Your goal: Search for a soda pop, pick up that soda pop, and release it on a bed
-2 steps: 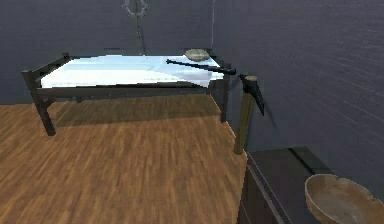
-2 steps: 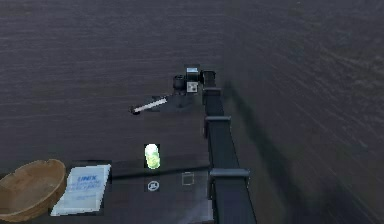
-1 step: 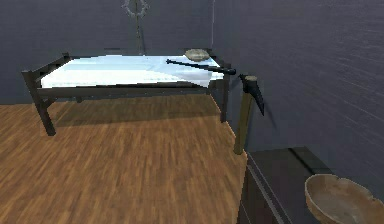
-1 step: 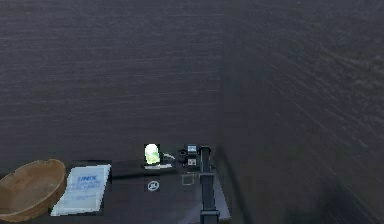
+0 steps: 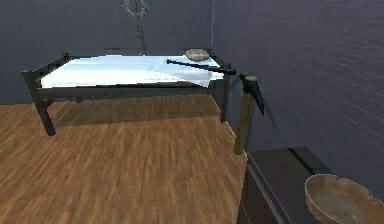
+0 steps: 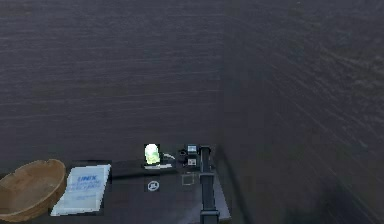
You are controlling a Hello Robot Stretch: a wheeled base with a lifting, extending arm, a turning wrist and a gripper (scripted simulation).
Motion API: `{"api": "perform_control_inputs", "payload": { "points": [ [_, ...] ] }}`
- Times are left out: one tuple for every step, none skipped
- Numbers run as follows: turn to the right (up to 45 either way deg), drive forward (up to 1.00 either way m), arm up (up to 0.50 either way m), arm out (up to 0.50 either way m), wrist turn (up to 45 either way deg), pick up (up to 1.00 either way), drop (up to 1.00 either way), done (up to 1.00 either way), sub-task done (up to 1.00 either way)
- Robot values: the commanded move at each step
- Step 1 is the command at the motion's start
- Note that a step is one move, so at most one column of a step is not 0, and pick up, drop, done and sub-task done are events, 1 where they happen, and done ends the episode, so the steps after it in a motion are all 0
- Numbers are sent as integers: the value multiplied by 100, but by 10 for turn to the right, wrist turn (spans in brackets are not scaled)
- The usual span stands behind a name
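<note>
At the arm's tip: the hand (image 6: 170,158) is out above the dark tabletop (image 6: 130,205). I cannot tell if it holds anything.
Right by the hand: a small green thing (image 6: 152,154) stands just beside the fingers. It may be the soda pop. I cannot tell if the hand touches it.
A bit farther from the hand: a pale flat book (image 6: 83,188) lies on the tabletop, and past it sits a wooden bowl (image 6: 30,185).
Far from the hand: the bed (image 5: 120,72) stands across the wood floor (image 5: 130,160). A small dish (image 5: 196,54) and a long dark stick (image 5: 200,67) lie on it.
Done so far: the search looks finished, if the green thing is the soda pop.
Step now: I think it is the pick up.
Left to do: lift the green thing, drive to the bed, and let it go there.
</note>
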Motion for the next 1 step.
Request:
{"api": "perform_control_inputs", "payload": {
  "points": [
    [0,0,10,0,0,0,0,0,0]
  ]
}}
